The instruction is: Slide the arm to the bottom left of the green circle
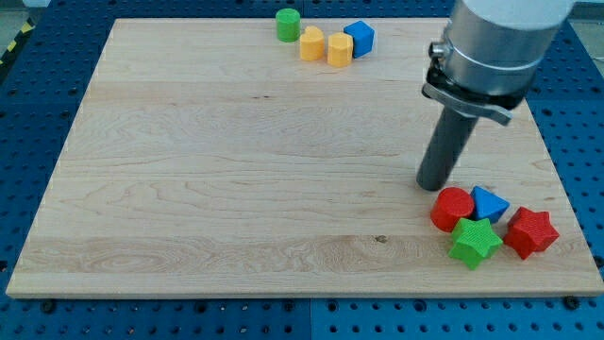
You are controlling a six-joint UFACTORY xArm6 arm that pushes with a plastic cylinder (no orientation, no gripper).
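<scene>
A wooden table (236, 170) lay on a blue pegboard base (38, 104). My tip (433, 185) rested on the wood at the view's right, just above a red cylinder (452, 209) clustered with a blue triangle (489, 202), green star (475, 242) and red star (531, 232). The arm carried no hand, only a rod, so nothing opened or closed. The green circle (288, 24) stood well apart at the view's top, beside a yellow heart (311, 43), yellow block (340, 48) and blue cube (360, 37). Judging by this, the tip needed a long diagonal travel. No writing or labels were readable.
</scene>
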